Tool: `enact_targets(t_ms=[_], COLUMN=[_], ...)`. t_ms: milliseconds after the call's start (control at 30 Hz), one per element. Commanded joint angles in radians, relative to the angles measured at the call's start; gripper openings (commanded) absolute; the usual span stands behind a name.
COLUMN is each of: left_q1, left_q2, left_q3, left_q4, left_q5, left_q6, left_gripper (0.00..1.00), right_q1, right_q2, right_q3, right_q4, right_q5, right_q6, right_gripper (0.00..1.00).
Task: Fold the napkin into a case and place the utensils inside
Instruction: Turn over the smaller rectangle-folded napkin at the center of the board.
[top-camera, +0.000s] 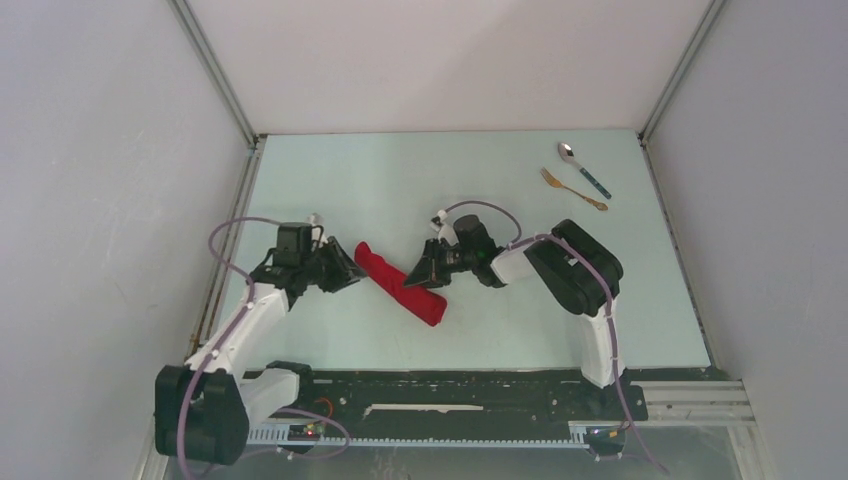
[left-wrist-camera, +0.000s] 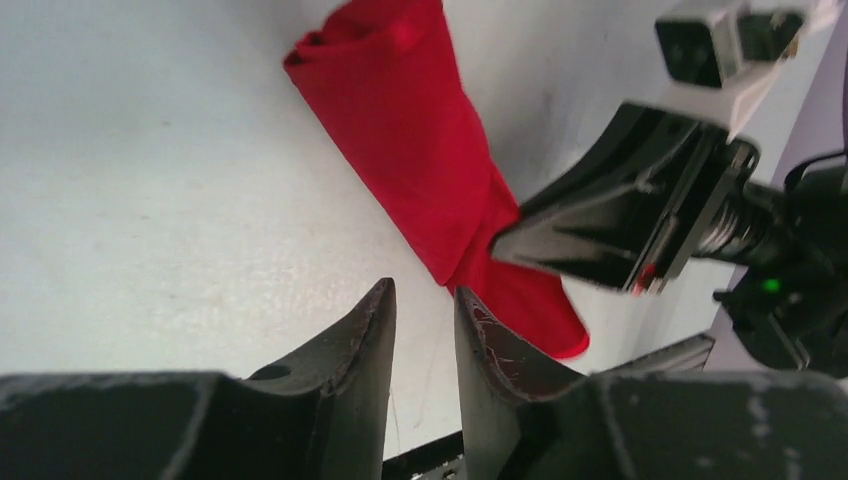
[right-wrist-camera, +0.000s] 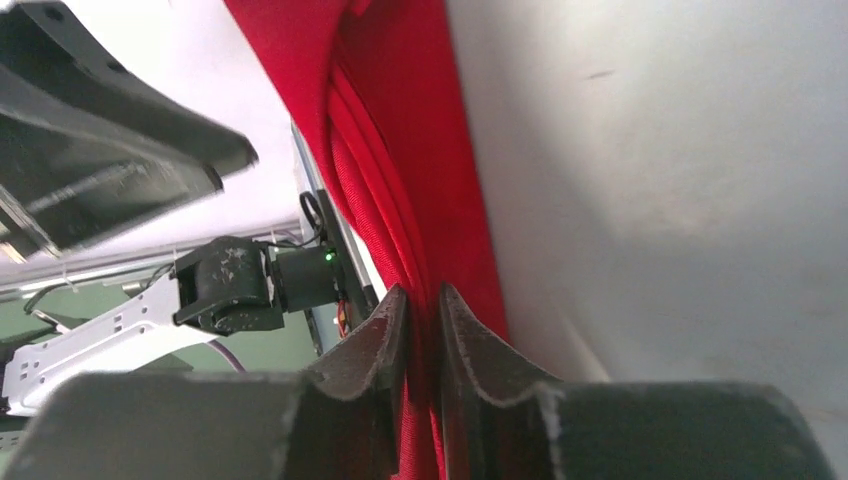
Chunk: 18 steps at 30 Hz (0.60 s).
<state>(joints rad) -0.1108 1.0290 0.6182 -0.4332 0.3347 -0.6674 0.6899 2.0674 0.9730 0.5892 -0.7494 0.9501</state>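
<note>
- While both arms lean in over the pale mint-green tabletop (top-camera: 330, 180), a bright red, slightly shiny cloth napkin (top-camera: 388, 276) (left-wrist-camera: 420, 150) (right-wrist-camera: 400, 100) lies near the middle. It is folded into a long, narrow strip that runs from 10 o'clock to 4 o'clock in the top view.
- The left gripper (top-camera: 355, 270) (left-wrist-camera: 425, 298) reaches in from 9 o'clock and sits just beside the strip's 10 o'clock end.
- Its black fingers (left-wrist-camera: 360, 340) stand a narrow slit apart. Only bare table shows between them, and they hold nothing.
- The right gripper (top-camera: 412, 280) (left-wrist-camera: 510, 238) (right-wrist-camera: 422, 292) comes in from 3 o'clock. It is down on the napkin past its midpoint, toward the 4 o'clock end.
- In the right wrist view its fingers (right-wrist-camera: 380, 340) are nearly together, and red folds fill the thin gap between them. Whether they pinch the cloth or merely straddle it cannot be told.
- The same view shows the strip's layered edges as stacked ridges running away from the fingertips.
- A silver spoon (top-camera: 586, 172) with a dark teal handle and a slim gold-bronze fork (top-camera: 575, 190) lie side by side at about 1 o'clock on the table.
- Both are slanted with their heads toward 10 o'clock, and the spoon is the farther of the two.
- Both utensils are outside the folded cloth, well apart from it and from both grippers.
</note>
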Motion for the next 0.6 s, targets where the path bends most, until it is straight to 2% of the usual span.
enact_targets(t_ms=[0,100,133,200,267,300,367,467,567], left_q1=[-0.060,-0.078,-0.081,-0.089,-0.090,-0.090,-0.091,-0.092,-0.091], left_q2=[0.076,0.152,0.176,0.214,0.253,0.276,0.342,0.481,0.575], left_q3=[0.047,0.090,0.107,0.136,0.150,0.155,0.167,0.211,0.257], left_q4=[0.109,0.139,0.147,0.169,0.211,0.242,0.305,0.374,0.387], left_q5=[0.050,0.071,0.078,0.088,0.118,0.137,0.167,0.187,0.148], left_q6=[-0.032,-0.041,-0.043,-0.050,-0.072,-0.087,-0.124,-0.155,-0.149], left_gripper=[0.35,0.35,0.35,0.35,0.35,0.35,0.35,0.32,0.29], right_q1=[-0.089,-0.159,-0.184,-0.240,-0.260,-0.252,-0.209,-0.121,-0.009], right_q2=[0.015,0.027,0.023,-0.044,-0.168,-0.226,-0.316,-0.390,-0.412], right_q3=[-0.006,0.010,0.022,0.023,0.045,0.070,0.099,0.099,0.069], right_q4=[-0.007,-0.076,-0.121,-0.224,-0.433,-0.618,-0.757,-0.812,-0.708], right_q5=[-0.076,-0.100,-0.108,-0.096,0.036,0.119,0.240,0.243,0.174], right_q6=[-0.014,-0.073,-0.111,-0.195,-0.341,-0.448,-0.520,-0.512,-0.418], right_gripper=[0.32,0.39,0.49,0.55,0.59,0.60,0.62,0.62,0.62])
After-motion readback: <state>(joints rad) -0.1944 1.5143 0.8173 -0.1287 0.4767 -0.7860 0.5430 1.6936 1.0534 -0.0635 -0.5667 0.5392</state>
